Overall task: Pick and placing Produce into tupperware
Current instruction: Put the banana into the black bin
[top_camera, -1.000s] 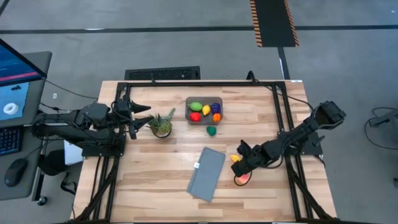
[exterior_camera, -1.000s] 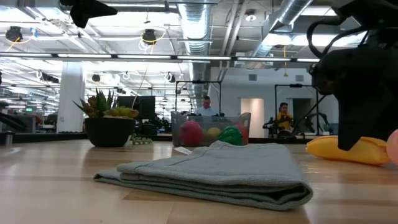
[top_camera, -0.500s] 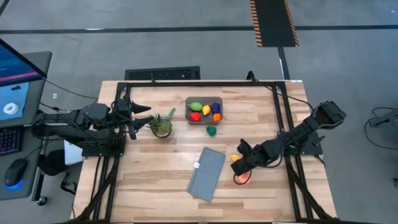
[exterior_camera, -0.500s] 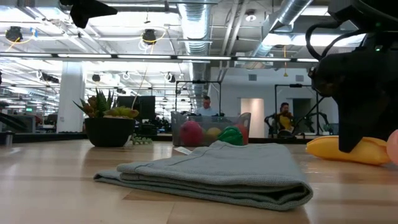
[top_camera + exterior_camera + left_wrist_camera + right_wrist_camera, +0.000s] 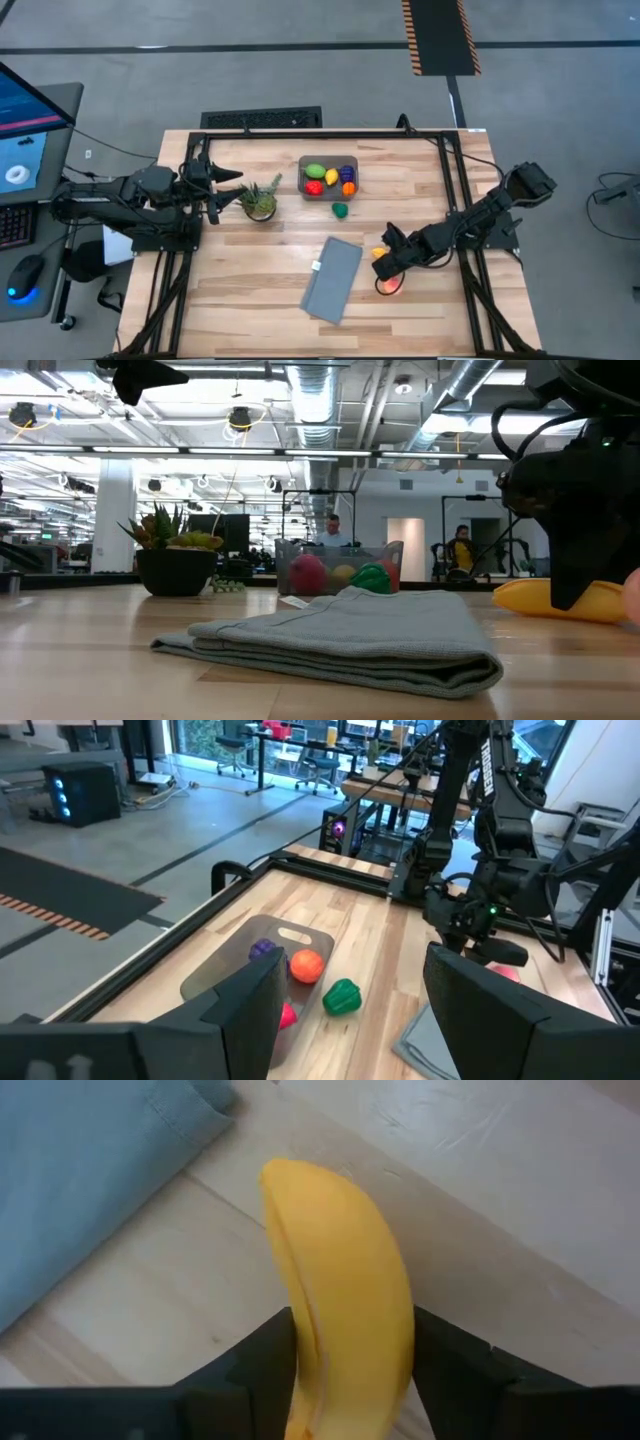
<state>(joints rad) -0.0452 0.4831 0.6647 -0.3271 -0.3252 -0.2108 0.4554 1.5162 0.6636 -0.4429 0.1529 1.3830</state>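
Observation:
A yellow banana (image 5: 345,1310) of the produce lies on the table right of centre, with my right gripper (image 5: 387,258) shut on it. The smoky tupperware (image 5: 329,158) stands at the far middle and holds green, red, yellow, purple and orange pieces. A dark green piece (image 5: 340,210) lies on the wood just in front of it. A pink-red piece (image 5: 388,286) lies close to my right gripper, on its near side. My left gripper (image 5: 225,190) waits raised at the table's left, its fingers a little apart with nothing between them. My right gripper pinches the banana's two long sides (image 5: 300,1350) between its two fingers, about midway along it. The fingers come steeply from above, slanting in from the table's right, and lie across the banana. The banana (image 5: 530,600) rests on the table.
A folded grey-blue cloth (image 5: 332,278) lies left of the banana. A small potted plant (image 5: 260,200) stands just in front of my left gripper. A black frame (image 5: 452,180) edges the table. People show in the room beyond the table.
My right gripper has shut on the banana while staying in place. The banana still lies where it was.

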